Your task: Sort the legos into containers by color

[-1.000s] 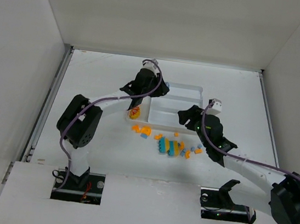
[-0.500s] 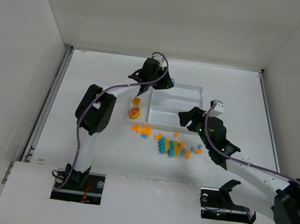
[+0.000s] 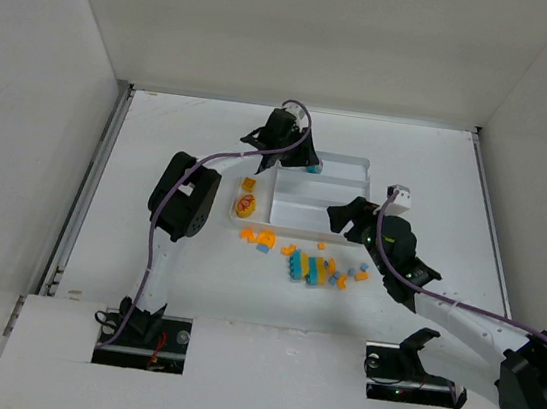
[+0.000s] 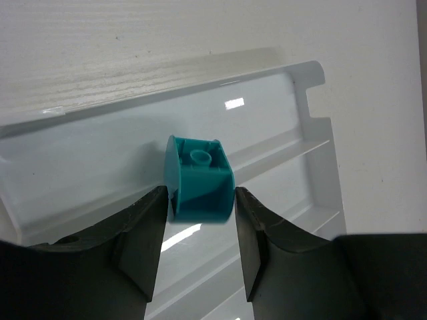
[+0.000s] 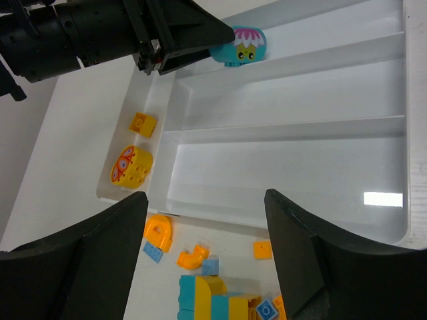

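A teal lego [image 4: 199, 179] sits between the very tips of my left gripper [image 4: 200, 200], which is opening over the far long section of the white tray [image 4: 87, 160]. From the right wrist, that teal lego [image 5: 241, 45] shows a pink flower face. My left gripper [image 3: 298, 155] hangs at the tray's [image 3: 341, 188] far side. My right gripper [image 5: 205, 195] is open and holds nothing, above the tray's front rim. An orange lego [image 5: 142, 124] and a yellow round one [image 5: 131, 165] lie in the narrow section.
Loose legos lie on the table in front of the tray: a teal and yellow cluster [image 3: 311, 268], orange pieces [image 3: 257, 235] and small light blue ones [image 5: 153, 252]. White walls close in the table on three sides.
My left arm has swung right from the narrow section along the tray's far side, and the teal lego now shows over the far long section. My right gripper's jaws have spread wider.
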`<control>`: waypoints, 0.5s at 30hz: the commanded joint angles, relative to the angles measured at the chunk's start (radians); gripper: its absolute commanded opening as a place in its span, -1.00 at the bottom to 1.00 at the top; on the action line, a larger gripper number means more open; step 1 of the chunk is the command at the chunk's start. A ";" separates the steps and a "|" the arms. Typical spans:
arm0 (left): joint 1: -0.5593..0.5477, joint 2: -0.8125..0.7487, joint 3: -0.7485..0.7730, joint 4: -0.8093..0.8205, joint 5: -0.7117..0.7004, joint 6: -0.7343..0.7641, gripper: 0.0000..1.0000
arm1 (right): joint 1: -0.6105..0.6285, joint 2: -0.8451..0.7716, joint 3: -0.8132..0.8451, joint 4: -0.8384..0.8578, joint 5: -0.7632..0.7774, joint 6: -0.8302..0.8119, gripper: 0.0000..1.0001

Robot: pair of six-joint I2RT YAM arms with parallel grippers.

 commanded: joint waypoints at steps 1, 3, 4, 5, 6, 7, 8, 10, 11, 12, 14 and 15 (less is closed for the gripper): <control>0.002 -0.007 0.055 0.010 -0.014 0.018 -0.15 | -0.002 -0.003 0.005 0.053 -0.008 0.000 0.55; 0.006 -0.005 0.058 0.010 -0.014 0.018 -0.12 | 0.000 0.006 0.005 0.061 -0.008 0.000 0.56; 0.007 -0.003 0.059 0.010 -0.014 0.018 -0.09 | 0.000 0.009 0.005 0.062 -0.008 0.000 0.57; 0.007 -0.003 0.059 0.010 -0.014 0.018 -0.09 | 0.000 0.011 0.006 0.064 -0.008 0.000 0.57; 0.009 -0.003 0.059 0.010 -0.014 0.018 -0.09 | 0.000 0.012 0.006 0.064 -0.008 0.000 0.58; 0.009 -0.010 0.058 0.008 -0.014 0.018 -0.09 | 0.000 0.012 0.006 0.064 -0.008 0.000 0.58; 0.009 -0.019 0.052 0.007 -0.014 0.018 -0.09 | 0.000 0.012 0.006 0.064 -0.008 0.000 0.58; 0.007 -0.051 0.027 0.016 -0.022 0.018 -0.07 | 0.000 0.011 0.005 0.064 -0.005 -0.005 0.55; 0.006 -0.080 0.006 0.022 -0.034 0.018 -0.04 | 0.000 0.012 0.005 0.064 -0.005 -0.008 0.52; 0.004 -0.109 -0.017 0.031 -0.047 0.018 -0.02 | 0.000 0.014 0.005 0.062 -0.005 -0.012 0.47; -0.001 -0.179 -0.080 0.063 -0.085 0.015 -0.01 | 0.000 0.021 0.011 0.055 -0.002 -0.020 0.27; -0.004 -0.219 -0.118 0.083 -0.103 0.014 -0.01 | 0.000 0.026 0.014 0.051 0.002 -0.026 0.19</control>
